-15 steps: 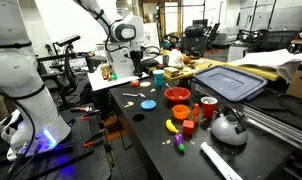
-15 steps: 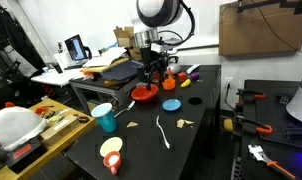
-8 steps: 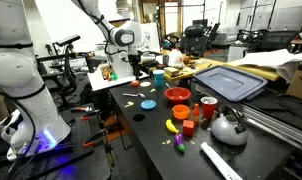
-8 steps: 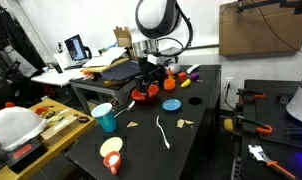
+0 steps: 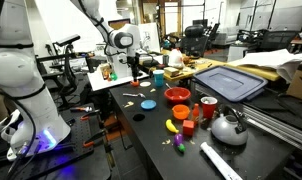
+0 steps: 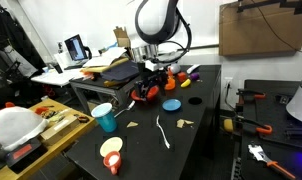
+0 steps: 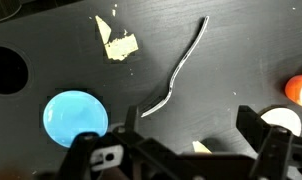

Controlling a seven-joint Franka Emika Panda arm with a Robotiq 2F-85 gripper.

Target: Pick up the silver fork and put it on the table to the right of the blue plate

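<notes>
The silver fork [image 7: 176,72] lies on the black table [image 7: 241,50], curved, its lower end near my left finger. It also shows in both exterior views [image 6: 163,133] [image 5: 131,95]. The blue plate [image 7: 74,117] lies flat to the fork's left in the wrist view, and shows in both exterior views [image 6: 171,104] [image 5: 148,103]. My gripper [image 7: 191,125] is open and empty, hanging above the table with the fork's lower end just ahead of the jaws. In an exterior view the gripper [image 6: 146,86] shows in front of the red bowl [image 6: 144,94], above and apart from the fork.
Yellow paper scraps [image 7: 118,45] lie near the fork. An orange and white object [image 7: 291,100] sits at the right. A teal cup [image 6: 104,117], a kettle [image 5: 228,127], a white bar [image 5: 221,160] and a grey-blue lid [image 5: 229,80] stand around.
The arm has shifted slightly and lowered the gripper a little over the table. The fork and plate have not moved.
</notes>
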